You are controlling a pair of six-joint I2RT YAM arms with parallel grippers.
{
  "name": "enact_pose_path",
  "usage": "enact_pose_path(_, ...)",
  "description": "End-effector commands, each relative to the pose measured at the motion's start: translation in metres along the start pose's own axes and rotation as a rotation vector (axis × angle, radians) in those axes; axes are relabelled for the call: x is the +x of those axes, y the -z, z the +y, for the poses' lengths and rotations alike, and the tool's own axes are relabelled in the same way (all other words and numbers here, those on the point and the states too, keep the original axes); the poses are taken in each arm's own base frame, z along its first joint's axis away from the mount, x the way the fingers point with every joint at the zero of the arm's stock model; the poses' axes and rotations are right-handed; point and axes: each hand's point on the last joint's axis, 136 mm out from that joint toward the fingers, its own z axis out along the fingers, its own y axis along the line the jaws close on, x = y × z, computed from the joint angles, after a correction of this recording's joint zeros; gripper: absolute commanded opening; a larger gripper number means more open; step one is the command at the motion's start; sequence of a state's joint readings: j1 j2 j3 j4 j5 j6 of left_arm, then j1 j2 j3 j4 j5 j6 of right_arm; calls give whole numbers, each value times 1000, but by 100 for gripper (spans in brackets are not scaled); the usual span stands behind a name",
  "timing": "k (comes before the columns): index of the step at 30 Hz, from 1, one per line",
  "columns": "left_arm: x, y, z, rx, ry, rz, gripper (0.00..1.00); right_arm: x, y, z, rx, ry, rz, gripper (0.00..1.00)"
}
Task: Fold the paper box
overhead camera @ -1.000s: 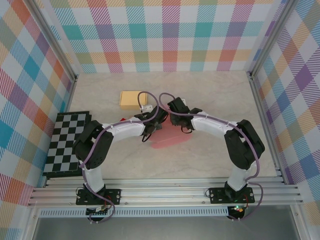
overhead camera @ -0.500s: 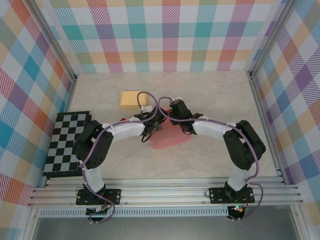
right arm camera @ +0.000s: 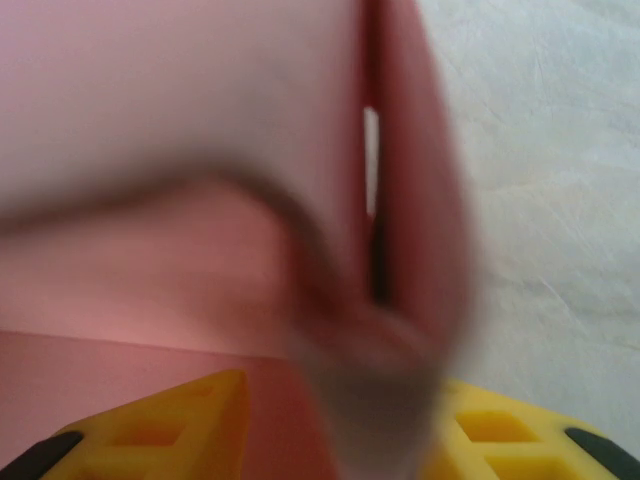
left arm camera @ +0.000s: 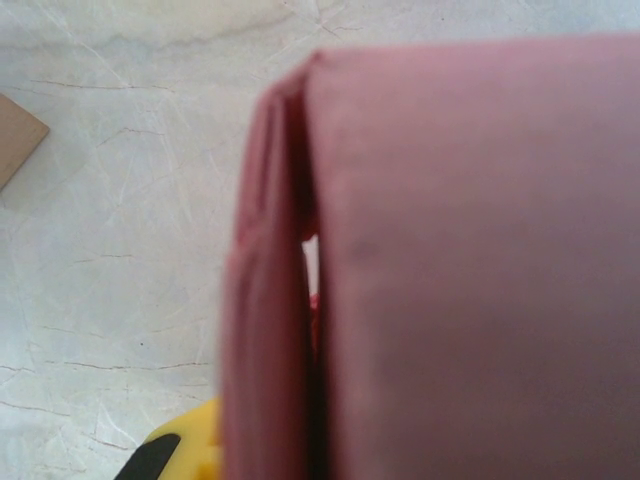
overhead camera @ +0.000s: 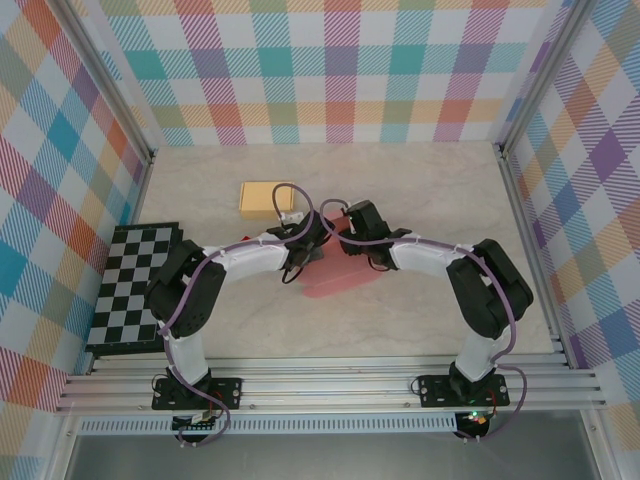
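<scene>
Right gripper [overhead camera: 345, 235] has edged right along the far side of the pink paper box [overhead camera: 340, 283] mid-table, its grip unreadable through blur, while the left gripper [overhead camera: 315, 243] clamps a raised wall; next, probably, creasing that wall upright.

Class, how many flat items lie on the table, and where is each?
3: a tan card at the back, left of centre; a checkerboard mat at the left edge; the pink paper box in the middle. Smaller ones may be hidden.
</scene>
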State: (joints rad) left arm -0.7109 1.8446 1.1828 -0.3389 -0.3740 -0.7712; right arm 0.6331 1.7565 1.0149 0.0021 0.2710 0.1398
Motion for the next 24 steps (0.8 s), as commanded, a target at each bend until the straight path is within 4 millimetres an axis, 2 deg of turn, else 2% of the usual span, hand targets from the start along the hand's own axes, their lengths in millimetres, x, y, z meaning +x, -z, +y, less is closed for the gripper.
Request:
enact_pose_path(1, -12, 11, -4, 28, 41, -11, 0, -1, 9, -3, -8, 3, -8, 43)
enact_pose_path(10, -10, 13, -6, 44, 46, 6, 0, -19, 7, -15, 60, -26, -68, 39)
enact_pose_path(13, -11, 14, -4, 38, 41, 3, 0, -25, 8, -21, 102, -39, -79, 35)
enact_pose_path(18, -13, 17, -4, 36, 41, -1, 0, -22, 12, -52, 290, -74, -45, 29)
enact_pose_path(24, -13, 15, -4, 25, 38, 2, 0, -8, 30, -88, 525, -134, 7, 27)
